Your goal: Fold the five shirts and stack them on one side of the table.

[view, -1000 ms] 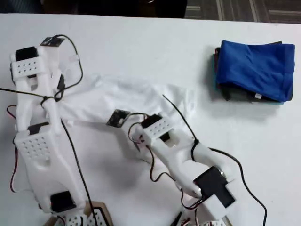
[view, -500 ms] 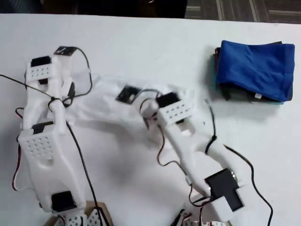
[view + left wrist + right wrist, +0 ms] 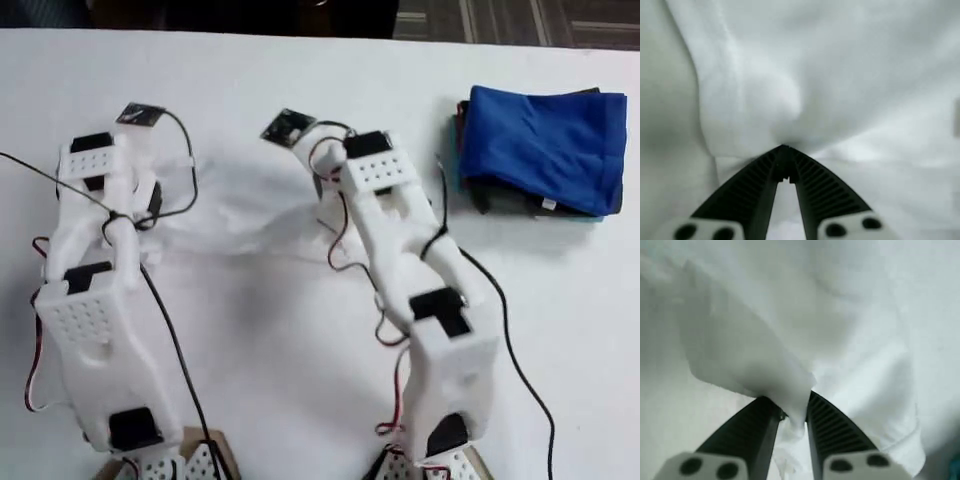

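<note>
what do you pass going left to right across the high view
left arm → white shirt spread between the two arms → right arm → stack of folded shirts with a blue one on top

The shirt point(image 3: 240, 205) at both grippers is plain white, almost matching the white tabletop point(image 3: 280, 380). The left gripper point(image 3: 784, 152) and right gripper point(image 3: 792, 415) have black ribbed fingers on white bases. The left arm point(image 3: 95, 320) and right arm point(image 3: 445, 350) are white, with black motors, black cables and thin red wires. Well off the right gripper, the top shirt point(image 3: 545, 145) is plain blue, over dark, near-black layers point(image 3: 482, 195).
</note>
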Available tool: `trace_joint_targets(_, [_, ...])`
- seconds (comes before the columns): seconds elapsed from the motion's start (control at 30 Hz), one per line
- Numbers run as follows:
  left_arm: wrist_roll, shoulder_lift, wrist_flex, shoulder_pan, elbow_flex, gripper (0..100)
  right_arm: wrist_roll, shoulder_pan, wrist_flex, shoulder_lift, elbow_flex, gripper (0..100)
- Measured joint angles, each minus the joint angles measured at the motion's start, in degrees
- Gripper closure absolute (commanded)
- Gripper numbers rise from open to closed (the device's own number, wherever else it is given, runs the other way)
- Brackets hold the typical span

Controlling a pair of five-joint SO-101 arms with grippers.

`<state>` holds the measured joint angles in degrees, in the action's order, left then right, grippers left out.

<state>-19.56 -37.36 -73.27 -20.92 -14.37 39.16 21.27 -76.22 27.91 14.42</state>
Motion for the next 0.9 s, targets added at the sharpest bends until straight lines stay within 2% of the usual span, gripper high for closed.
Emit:
trace_joint_targets(0.17, [0.0, 0.0, 0.0, 0.0, 0.0, 98, 0.0, -2.3, -4.3, 8.7, 10.1, 85.8])
trace_joint_targets(0.27, [0.0, 0.0, 0.0, 0.0, 0.0, 98, -2.0, -4.3, -5.8, 11.1, 17.0, 87.7])
trace_joint_targets(0.53, [0.0, 0.0, 0.0, 0.0, 0.0, 98, -15.6, -9.8, -9.1, 13.5, 32.2, 88.9])
trace_joint_targets(0.63, [0.0, -0.1, 0.0, 0.0, 0.0, 98, -16.3, -8.8, -14.3, 13.5, 36.8, 90.5])
trace_joint_targets(0.73, [0.0, -0.1, 0.0, 0.0, 0.0, 98, -16.3, -7.2, -20.7, 13.5, 39.9, 98.9])
trace_joint_targets(0.9, [0.0, -0.1, 0.0, 0.0, 0.0, 98, -10.5, -4.1, -23.8, 13.2, 37.8, 97.9])
